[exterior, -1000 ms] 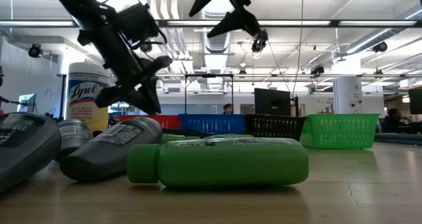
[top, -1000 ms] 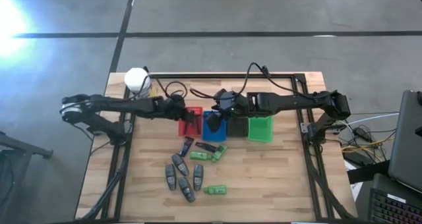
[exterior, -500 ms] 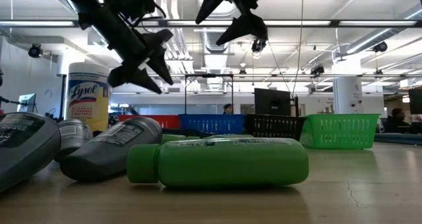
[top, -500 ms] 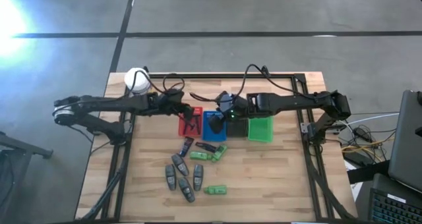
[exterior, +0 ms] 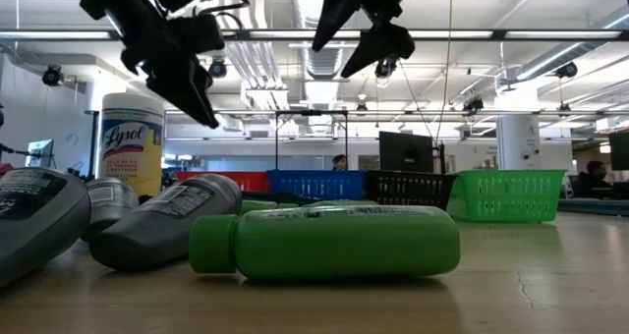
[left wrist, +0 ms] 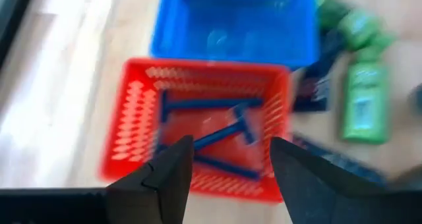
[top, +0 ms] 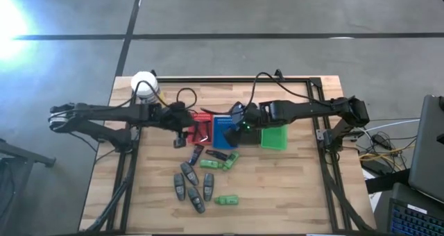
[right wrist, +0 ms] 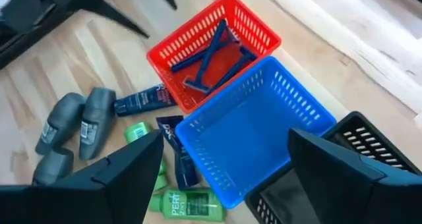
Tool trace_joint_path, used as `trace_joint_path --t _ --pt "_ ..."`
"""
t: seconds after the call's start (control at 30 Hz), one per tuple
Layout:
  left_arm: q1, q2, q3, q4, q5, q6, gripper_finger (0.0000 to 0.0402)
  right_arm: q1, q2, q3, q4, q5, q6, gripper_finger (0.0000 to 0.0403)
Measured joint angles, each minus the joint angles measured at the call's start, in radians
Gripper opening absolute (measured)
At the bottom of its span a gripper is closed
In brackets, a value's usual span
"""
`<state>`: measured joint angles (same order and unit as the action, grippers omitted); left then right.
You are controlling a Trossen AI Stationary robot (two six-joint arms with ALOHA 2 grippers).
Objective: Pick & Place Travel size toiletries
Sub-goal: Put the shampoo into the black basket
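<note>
1. Green tube [top: 226, 200]: lies alone on the wooden table [top: 298, 187], nearest the front edge; in the low view it fills the foreground on its side [exterior: 324, 242].
2. Grey tubes [top: 191, 184]: a cluster of four just left of the green tube and slightly farther back; seen from the low view as dark rounded bodies at left [exterior: 162, 232].
3. Green tubes [top: 218, 162] and dark navy tubes [top: 208, 153]: a mixed group lying just in front of the baskets, touching or nearly touching one another.
4. Left hand [top: 182, 135]: held above the table just left of the red basket, near its front corner; fingers [left wrist: 168, 178] apart, with nothing between them.
5. Red basket [top: 202, 125]: leftmost in the row of baskets; it holds slim blue razors [left wrist: 217, 128].
6. Blue basket [top: 223, 130]: touches the red basket's right side; nothing shows inside it in the right wrist view.
7. Right hand [top: 238, 122]: held above the right part of the blue basket; fingers [right wrist: 333, 161] spread wide, holding nothing.
8. Black basket [exterior: 411, 188] and green basket [top: 273, 136]: continue the row to the right.
9. Yellow jar [top: 146, 86]: stands upright at the far left corner, white lid on.
</note>
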<state>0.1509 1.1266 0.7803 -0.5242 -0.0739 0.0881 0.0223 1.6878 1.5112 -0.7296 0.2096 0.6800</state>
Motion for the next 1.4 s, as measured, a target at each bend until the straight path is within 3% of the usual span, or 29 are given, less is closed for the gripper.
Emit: trace_joint_path --t 0.1,0.23,0.37,0.53,0.63,1.03,1.27,1.4 --pt "0.024 0.012 0.013 -0.056 0.008 -0.061 0.0204 0.000 0.000 0.000 -0.012 -0.013 -0.003 0.0305" --pt "0.007 -0.002 0.016 -0.064 0.105 -0.105 0.0204 0.009 0.010 -0.001 -0.107 -0.127 -0.069 0.0294" --pt "-0.044 -0.034 0.016 -0.079 0.129 -0.077 0.0204 0.052 0.028 -0.034 -0.158 -0.201 -0.303 0.0283" --pt "-0.071 -0.060 0.016 -0.114 0.130 -0.107 0.0204 0.123 0.036 -0.077 -0.113 -0.330 -0.735 0.0265" --pt "-0.078 -0.068 0.016 -0.137 0.130 -0.145 0.0204 0.169 0.068 -0.081 -0.103 -0.391 -0.834 0.0254" --pt "-0.155 -0.107 0.000 -0.190 0.129 -0.135 0.0204 0.356 0.221 -0.001 -0.064 -0.452 -0.613 0.0234" --pt "-0.171 -0.128 -0.001 -0.185 0.126 -0.081 0.0204 0.422 0.375 0.101 -0.023 -0.381 -0.403 0.0257" --pt "-0.174 -0.136 -0.001 -0.186 0.126 -0.059 0.0204 0.454 0.493 0.215 -0.107 -0.305 -0.296 0.0270"
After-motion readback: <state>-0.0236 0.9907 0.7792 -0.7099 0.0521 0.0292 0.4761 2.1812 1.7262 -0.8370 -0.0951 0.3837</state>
